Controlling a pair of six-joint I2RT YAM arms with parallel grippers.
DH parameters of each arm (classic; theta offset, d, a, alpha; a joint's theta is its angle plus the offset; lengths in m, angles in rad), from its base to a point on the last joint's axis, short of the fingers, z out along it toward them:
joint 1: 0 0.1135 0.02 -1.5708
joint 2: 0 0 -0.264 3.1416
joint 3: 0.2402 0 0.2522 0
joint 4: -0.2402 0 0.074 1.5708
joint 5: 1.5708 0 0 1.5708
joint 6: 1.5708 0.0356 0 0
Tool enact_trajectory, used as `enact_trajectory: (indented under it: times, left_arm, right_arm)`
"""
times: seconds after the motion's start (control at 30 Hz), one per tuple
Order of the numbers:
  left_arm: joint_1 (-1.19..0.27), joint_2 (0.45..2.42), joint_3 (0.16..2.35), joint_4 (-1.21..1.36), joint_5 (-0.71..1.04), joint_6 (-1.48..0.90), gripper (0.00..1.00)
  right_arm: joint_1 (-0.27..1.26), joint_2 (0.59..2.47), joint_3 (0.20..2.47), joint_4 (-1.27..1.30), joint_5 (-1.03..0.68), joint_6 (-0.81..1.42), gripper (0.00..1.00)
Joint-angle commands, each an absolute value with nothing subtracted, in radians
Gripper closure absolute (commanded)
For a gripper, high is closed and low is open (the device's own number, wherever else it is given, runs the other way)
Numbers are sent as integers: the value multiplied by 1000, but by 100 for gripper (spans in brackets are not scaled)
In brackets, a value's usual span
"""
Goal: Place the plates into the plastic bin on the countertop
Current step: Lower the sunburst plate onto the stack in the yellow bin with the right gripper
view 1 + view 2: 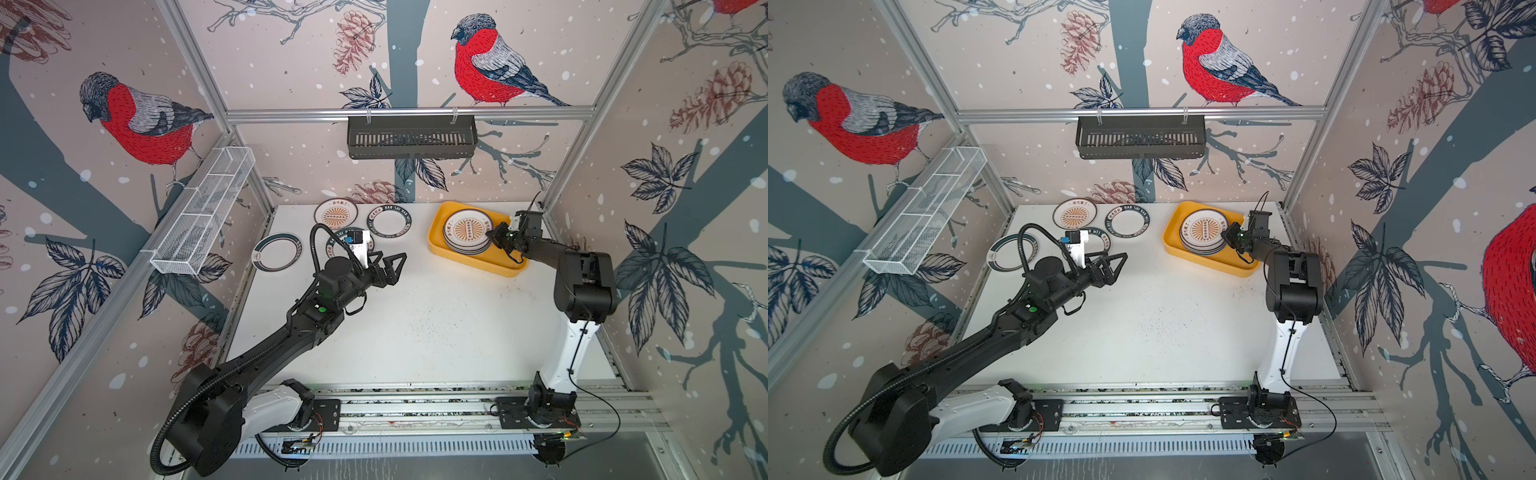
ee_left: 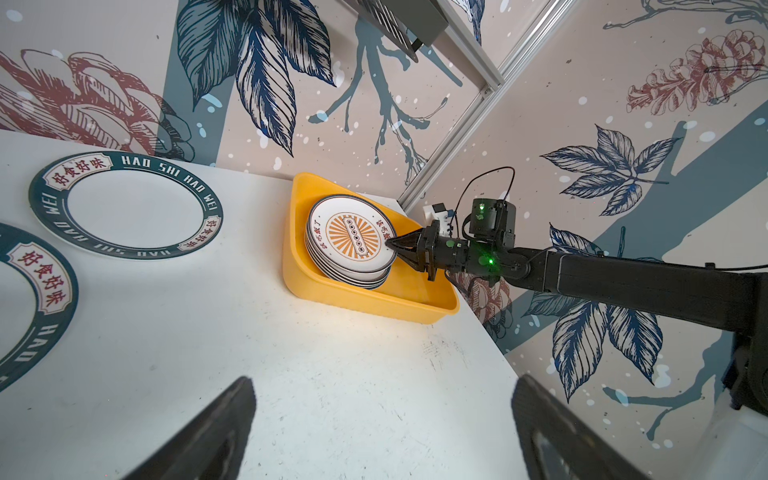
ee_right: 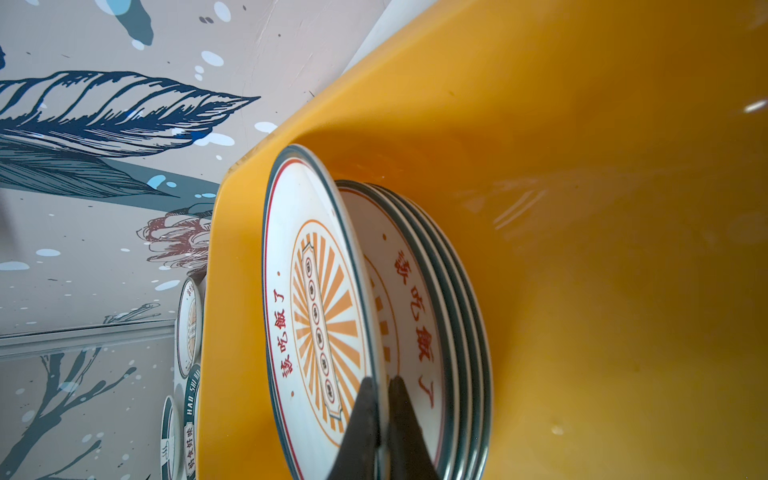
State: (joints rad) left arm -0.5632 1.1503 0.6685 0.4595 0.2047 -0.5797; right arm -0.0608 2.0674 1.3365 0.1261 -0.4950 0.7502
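Note:
The yellow plastic bin (image 1: pixel 503 271) (image 2: pixel 374 301) sits at the back right of the white countertop (image 1: pixel 415 324). Inside it lies a stack of several plates (image 1: pixel 461 248). My right gripper (image 1: pixel 490 236) (image 3: pixel 380 380) is shut on the rim of the top sunburst plate (image 3: pixel 307 291) (image 2: pixel 353 239), which is tilted up off the stack. Several more plates lie at the back left: a sunburst one (image 1: pixel 336 214), a lettered-rim one (image 1: pixel 390 221) (image 2: pixel 124 208), one (image 1: pixel 277 252) further left and one (image 1: pixel 338 243) partly hidden by my left wrist. My left gripper (image 1: pixel 392 270) (image 2: pixel 382 386) hangs open and empty over the bare countertop.
A black slatted basket (image 1: pixel 411 141) hangs on the back rail. A white wire mesh rack (image 1: pixel 203 212) is fixed along the left wall. Aluminium rails (image 1: pixel 415 405) edge the front, where both arm bases stand.

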Motion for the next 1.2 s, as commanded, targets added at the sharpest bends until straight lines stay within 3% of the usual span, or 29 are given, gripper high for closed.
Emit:
enact_trajectory:
  times: [0.0,1.17]
  left_arm:
    - [-563,1150,665,496,199,-592,4]
    - [-564,1122,634,497,197,-584,4]
  right_arm:
    - [-57,2054,1333,97,-494,716,88]
    - [-25,1978,1328,-12,-405,629,48]
